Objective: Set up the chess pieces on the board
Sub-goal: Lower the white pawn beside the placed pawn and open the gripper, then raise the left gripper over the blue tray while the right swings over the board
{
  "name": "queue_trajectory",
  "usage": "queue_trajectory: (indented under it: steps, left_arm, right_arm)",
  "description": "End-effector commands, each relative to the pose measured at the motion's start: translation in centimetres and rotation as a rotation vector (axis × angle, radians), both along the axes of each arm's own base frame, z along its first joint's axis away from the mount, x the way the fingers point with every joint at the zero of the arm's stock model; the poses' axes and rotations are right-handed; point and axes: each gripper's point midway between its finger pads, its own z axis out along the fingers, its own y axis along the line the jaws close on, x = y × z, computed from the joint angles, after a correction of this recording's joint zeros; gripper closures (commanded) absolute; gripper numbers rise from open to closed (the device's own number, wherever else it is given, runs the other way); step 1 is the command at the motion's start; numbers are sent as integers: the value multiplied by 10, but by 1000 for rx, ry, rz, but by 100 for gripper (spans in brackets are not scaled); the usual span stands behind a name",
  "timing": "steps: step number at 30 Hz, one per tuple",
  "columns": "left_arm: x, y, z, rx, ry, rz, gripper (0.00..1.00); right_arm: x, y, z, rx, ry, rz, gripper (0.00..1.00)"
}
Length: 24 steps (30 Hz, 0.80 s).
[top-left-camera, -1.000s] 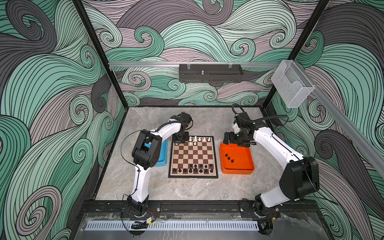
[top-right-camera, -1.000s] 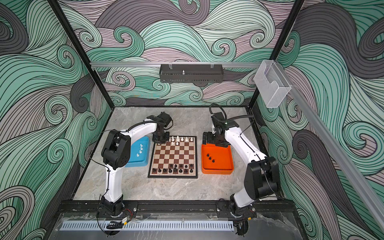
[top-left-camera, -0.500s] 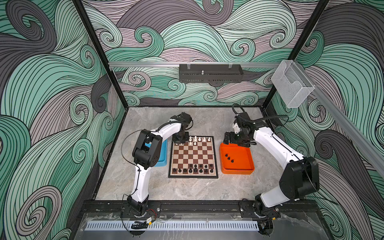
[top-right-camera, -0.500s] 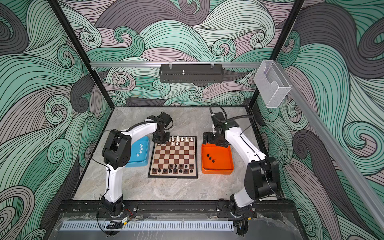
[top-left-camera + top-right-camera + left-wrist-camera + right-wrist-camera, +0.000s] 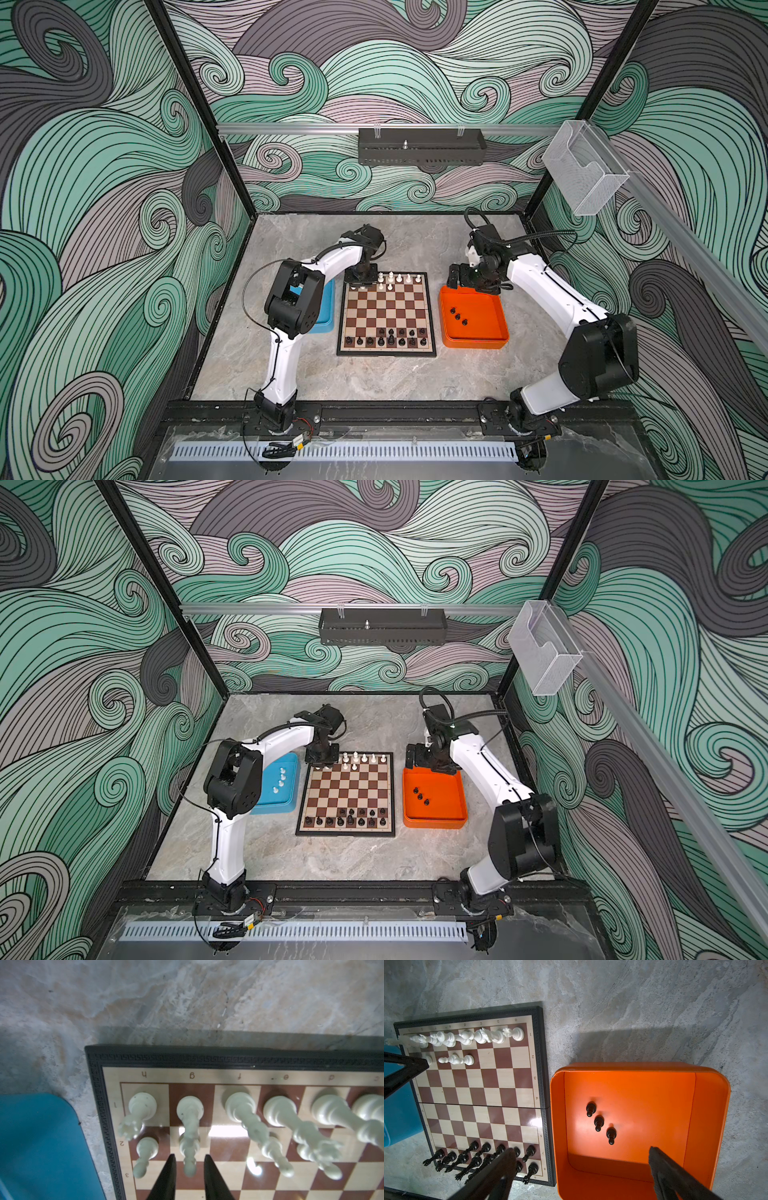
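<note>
- The board [image 5: 386,309] lies flat on the stone table [image 5: 374,382] between the blue tray [image 5: 274,808] and the orange tray [image 5: 473,343]. Only a narrow strip of table is at each side, and wide free table is in front and behind.
- White pieces [image 5: 399,277] fill the far row and black pieces [image 5: 390,341] the near rows. The middle rows give open squares.
- The left gripper [image 5: 189,1156] hangs at the far left corner of the board, close to its black frame. Its jaws are a little apart. A white pawn [image 5: 190,1167] stands upright on g2 between them with a thin gap at each side, so nothing is held.
- The right gripper [image 5: 581,1150] hovers over the orange tray, jaws spread fully and empty. Three black pawns [image 5: 599,1123] sit in that tray.
- In a top view four small white pieces [image 5: 281,780] show in the blue tray. Only the left wrist view shows the gap around the pawn.
- Compared with the earlier top views, both arms and the pieces seem to be in the same places.
</note>
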Motion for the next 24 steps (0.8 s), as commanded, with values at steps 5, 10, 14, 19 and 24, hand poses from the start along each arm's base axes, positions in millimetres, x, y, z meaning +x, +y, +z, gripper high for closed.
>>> queue_trajectory:
  steps: [5, 10, 14, 19, 24]
  left_arm:
    - [-8, 4, 40, -18, -53, 24, 68]
    - [-18, 13, 69, -22, -95, 29, 61]
    - [-26, 26, 94, -1, -144, 32, 53]
    - [-38, 44, 118, 33, -173, 30, 35]
    - [-50, 76, 136, 44, -204, 85, 15]
  right_arm:
    - [-1, -2, -2, -1, 14, -6, 1]
    - [-1, -1, 0, 4, 11, -5, 1]
    - [-1, 0, 1, 13, 10, -7, 1]
    - [-2, 4, 6, 35, 2, -6, 1]
    - [-5, 14, 11, 70, -22, 13, 1]
